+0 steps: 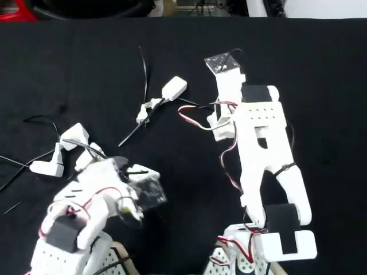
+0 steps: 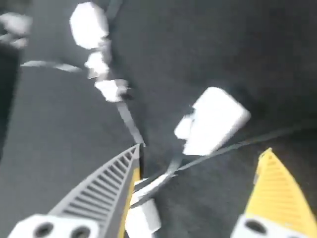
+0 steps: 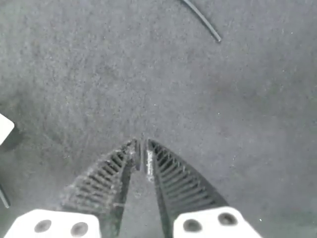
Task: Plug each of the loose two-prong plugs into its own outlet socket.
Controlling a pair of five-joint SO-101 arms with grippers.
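Note:
Several white plug and socket pieces lie on the black cloth [image 1: 321, 51], joined by thin black cables. One white block [image 1: 174, 87] lies at the middle back with a smaller piece [image 1: 146, 110] beside it. More pieces [image 1: 73, 136] [image 1: 48, 167] lie at the left. My left gripper [image 1: 144, 193] [image 2: 200, 154] hangs open at the front left, above a white block [image 2: 213, 121] and a cable [image 2: 130, 124]; another white piece [image 2: 142, 218] sits close under its fingers. My right gripper [image 1: 223, 63] [image 3: 143, 146] is shut and empty over bare cloth at the back middle.
A loose black cable [image 1: 143, 71] runs back from the middle pieces, and its end [image 3: 200, 20] lies well to the left of the right gripper. More cables [image 1: 26, 157] trail off the left edge. The right arm [image 1: 261, 137] stretches along the table's right half.

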